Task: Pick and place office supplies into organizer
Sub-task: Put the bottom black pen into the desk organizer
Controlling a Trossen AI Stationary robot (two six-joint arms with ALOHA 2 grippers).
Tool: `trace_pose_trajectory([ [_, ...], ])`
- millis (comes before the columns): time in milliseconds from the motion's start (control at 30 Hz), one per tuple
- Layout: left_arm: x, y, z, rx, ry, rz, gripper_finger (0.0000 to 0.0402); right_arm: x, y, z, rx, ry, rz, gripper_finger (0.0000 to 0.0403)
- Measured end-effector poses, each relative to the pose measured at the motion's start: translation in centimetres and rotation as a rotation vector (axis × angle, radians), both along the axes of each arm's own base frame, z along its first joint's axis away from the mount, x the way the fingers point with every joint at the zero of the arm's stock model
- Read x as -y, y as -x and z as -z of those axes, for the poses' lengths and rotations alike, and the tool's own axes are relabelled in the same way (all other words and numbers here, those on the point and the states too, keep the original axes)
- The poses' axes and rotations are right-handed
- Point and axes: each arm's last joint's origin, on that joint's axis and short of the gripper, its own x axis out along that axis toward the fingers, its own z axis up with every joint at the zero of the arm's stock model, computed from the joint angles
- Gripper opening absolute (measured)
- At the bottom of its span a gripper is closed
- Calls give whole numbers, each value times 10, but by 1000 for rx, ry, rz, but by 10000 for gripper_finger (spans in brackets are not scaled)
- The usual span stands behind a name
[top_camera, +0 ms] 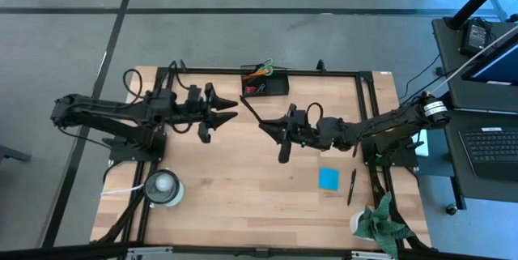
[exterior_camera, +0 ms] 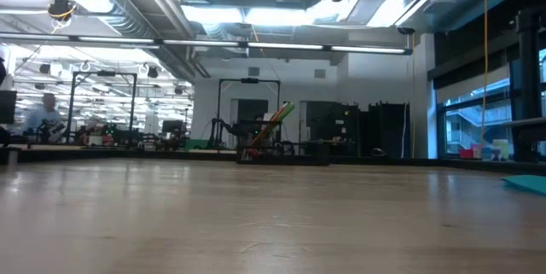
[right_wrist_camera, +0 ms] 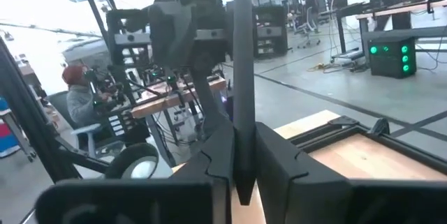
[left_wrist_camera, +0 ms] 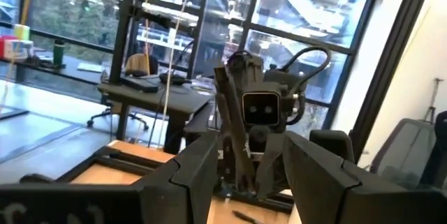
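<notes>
My right gripper (top_camera: 269,126) hovers over the middle of the table, shut on a black pen (top_camera: 251,110) that sticks out toward the far left. My left gripper (top_camera: 231,108) faces it from the left, open, with nothing between its fingers; the pen's free end is a short way from them. In the left wrist view the pen (left_wrist_camera: 229,119) and the right gripper show beyond my left gripper (left_wrist_camera: 244,168). The black organizer (top_camera: 265,85) stands at the far edge, with green-handled scissors (top_camera: 261,69) leaning out of it. A blue note pad (top_camera: 329,178) and a second black pen (top_camera: 352,185) lie at the near right. My right gripper pinches the pen near one end (right_wrist_camera: 242,158) between its two fingers (right_wrist_camera: 218,147). The fingers come roughly level from the table's right and lie across the pen. Its long part (right_wrist_camera: 241,56) sticks out past the fingers, and the whole pen is lifted clear of the table.
A white round roll (top_camera: 162,187) sits at the near left. A green plant stands at the near right corner. A black metal frame (top_camera: 324,72) borders the tabletop. Bare wood lies between the arms and the near edge.
</notes>
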Motion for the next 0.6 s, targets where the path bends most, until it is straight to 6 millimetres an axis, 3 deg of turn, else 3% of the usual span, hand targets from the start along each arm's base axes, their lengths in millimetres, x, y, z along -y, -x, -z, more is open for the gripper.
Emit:
trace_pose_trajectory([
  [300,-2,-26,8,39,3,44,155,-1,-8,-9,22,22,4,41],
  [600,-3,-28,3,104,-28,35,144,-4,-23,0,-18,32,0,41],
])
